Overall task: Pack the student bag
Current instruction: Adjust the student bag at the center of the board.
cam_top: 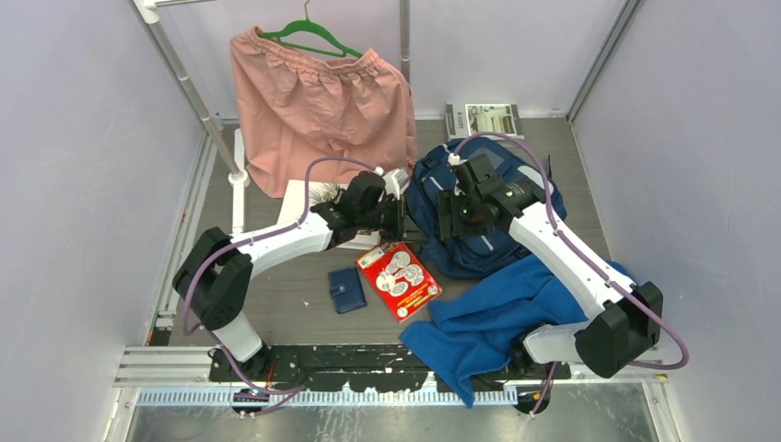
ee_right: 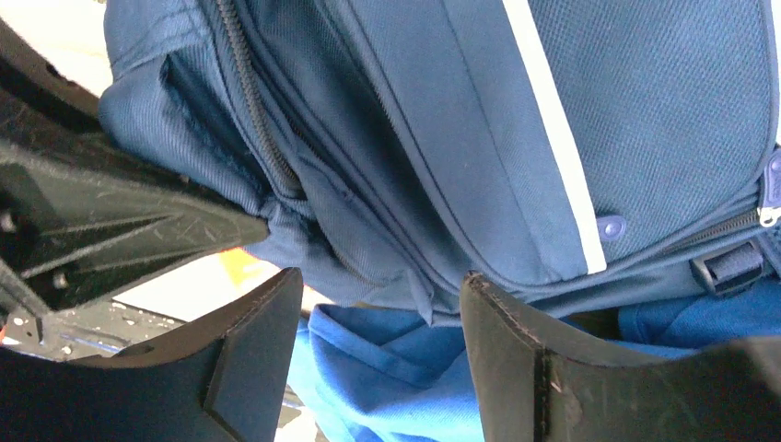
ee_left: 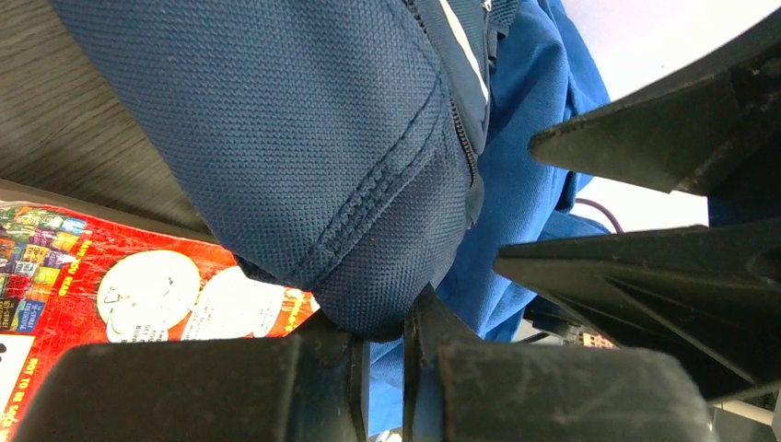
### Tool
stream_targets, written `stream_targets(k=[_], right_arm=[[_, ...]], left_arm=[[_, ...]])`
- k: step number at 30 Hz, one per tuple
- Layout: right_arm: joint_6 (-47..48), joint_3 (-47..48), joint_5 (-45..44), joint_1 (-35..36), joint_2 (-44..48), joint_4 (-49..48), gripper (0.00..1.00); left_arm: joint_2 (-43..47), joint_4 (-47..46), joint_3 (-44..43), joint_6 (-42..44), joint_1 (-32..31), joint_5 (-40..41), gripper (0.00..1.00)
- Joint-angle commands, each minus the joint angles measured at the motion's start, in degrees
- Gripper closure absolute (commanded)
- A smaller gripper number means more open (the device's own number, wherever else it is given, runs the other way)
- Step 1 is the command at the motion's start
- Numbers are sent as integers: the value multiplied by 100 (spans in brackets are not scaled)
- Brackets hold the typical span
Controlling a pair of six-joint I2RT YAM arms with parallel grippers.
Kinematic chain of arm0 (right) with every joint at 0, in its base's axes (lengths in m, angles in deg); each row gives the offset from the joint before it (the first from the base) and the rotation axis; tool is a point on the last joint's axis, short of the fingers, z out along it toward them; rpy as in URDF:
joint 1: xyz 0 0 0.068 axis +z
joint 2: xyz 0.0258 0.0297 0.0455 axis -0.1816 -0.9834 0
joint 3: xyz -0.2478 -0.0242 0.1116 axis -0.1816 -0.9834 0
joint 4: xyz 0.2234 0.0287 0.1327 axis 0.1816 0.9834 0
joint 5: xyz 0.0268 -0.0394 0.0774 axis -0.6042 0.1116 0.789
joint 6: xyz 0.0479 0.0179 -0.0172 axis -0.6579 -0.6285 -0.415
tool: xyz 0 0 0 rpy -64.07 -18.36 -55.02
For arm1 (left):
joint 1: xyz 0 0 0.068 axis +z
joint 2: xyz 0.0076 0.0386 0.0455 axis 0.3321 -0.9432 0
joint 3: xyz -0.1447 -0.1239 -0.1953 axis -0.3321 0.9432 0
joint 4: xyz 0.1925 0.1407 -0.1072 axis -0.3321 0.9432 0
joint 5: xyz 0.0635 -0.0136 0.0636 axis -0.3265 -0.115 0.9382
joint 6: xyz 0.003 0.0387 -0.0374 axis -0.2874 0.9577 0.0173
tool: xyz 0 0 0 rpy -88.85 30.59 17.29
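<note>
Pinching a fold of the backpack (ee_left: 304, 138) in the nearly closed left gripper (ee_left: 385, 336), with the right gripper (ee_right: 379, 281) spread wide and empty beside it.

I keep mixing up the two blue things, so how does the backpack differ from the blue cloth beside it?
The student bag is dark navy; the cloth is a brighter royal blue. The student bag has zips, a white stripe and a buckle; the cloth is plain and crumpled. The student bag lies farther back; the cloth lies at the near edge. Both are soft blue fabric.
</note>
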Motion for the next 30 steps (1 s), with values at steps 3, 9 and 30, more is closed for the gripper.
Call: stream_targets(k=[3, 9, 30], right_arm=[[174, -44, 45, -13, -340, -824, 35], [157, -301, 86, -14, -647, -1254, 40], [-71, 1340, -1818, -1630, 1142, 516, 99]], left_arm=[[60, -491, 0, 46, 8, -425, 100], [109, -492, 23, 60, 4, -428, 100], [-2204, 802, -2659, 521, 8, -443, 100]])
